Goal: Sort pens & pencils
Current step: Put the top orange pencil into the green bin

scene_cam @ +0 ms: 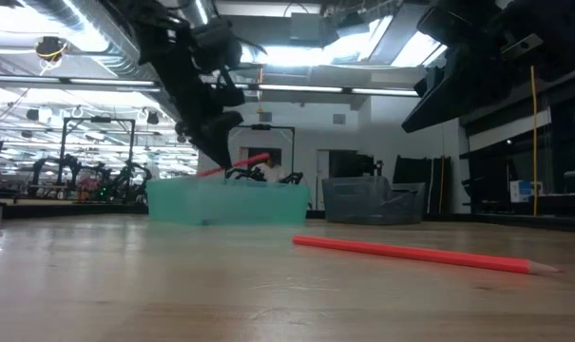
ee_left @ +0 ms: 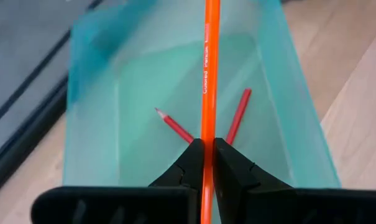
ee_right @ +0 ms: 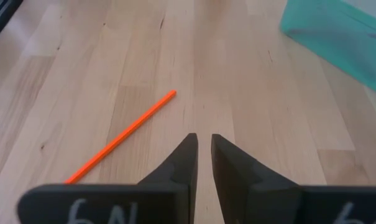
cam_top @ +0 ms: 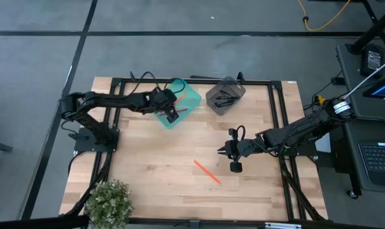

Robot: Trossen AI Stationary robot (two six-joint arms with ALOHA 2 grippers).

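Note:
My left gripper (ee_left: 206,142) (cam_top: 172,114) hovers over the teal bin (cam_top: 186,95) (scene_cam: 228,201) at the table's far side, shut on an orange pencil (ee_left: 207,68) (scene_cam: 235,163). Two red pencils (ee_left: 175,127) lie on the bin's floor. The grey bin (cam_top: 225,95) (scene_cam: 373,201) beside it holds black pens (cam_top: 228,99). Another orange pencil (cam_top: 207,171) (scene_cam: 420,255) (ee_right: 122,138) lies flat on the table. My right gripper (ee_right: 202,138) (cam_top: 225,151) hangs just right of that pencil, touching nothing, its fingers nearly together with a slim gap. My left gripper pinches the orange pencil between its two fingers at about the middle of its shaft (ee_left: 207,134). It comes from above, slanting down. The pencil is lifted clear and lies close to level above the teal bin.
A potted plant (cam_top: 108,202) stands at the near left corner. A black frame (cam_top: 278,127) runs along the table's edges. Bare wood lies between the bins and the loose pencil.

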